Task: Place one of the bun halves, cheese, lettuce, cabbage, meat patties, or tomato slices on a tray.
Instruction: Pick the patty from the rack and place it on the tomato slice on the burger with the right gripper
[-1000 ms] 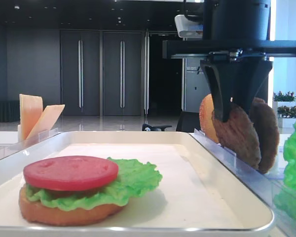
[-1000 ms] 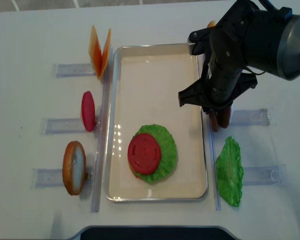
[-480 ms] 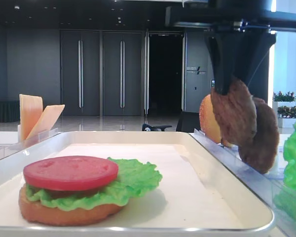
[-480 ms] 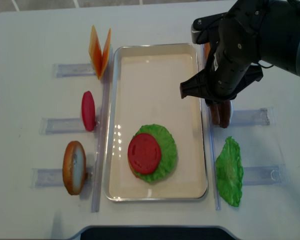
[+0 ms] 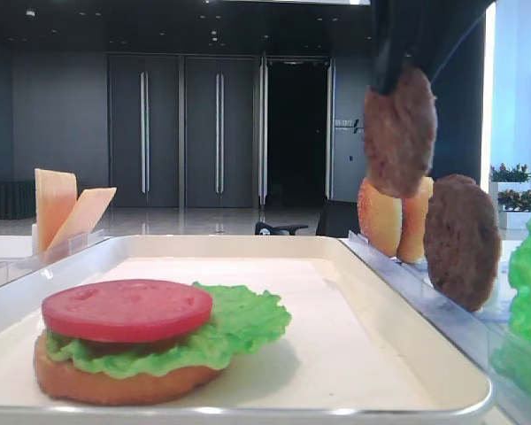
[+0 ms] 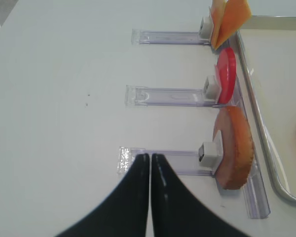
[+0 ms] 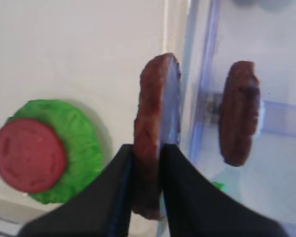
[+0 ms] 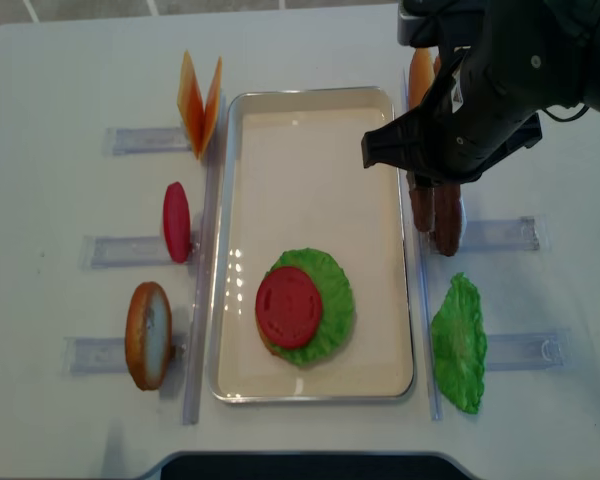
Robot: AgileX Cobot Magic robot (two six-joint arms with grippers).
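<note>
Your right gripper (image 7: 147, 163) has its jaws clamped on the edge of one meat patty (image 7: 155, 128), holding it upright in the air over the tray's (image 8: 405, 200) right rim. The other patty (image 7: 240, 119) stands in its clear rack (image 7: 286, 118) just beside. Your left gripper (image 6: 150, 168) hangs over the table (image 6: 64, 98), jaws pressed together and holding nothing

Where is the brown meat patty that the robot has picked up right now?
The right gripper holds the meat patty on edge in the air, above the tray's right rim, beside the second patty standing in its rack.
</note>
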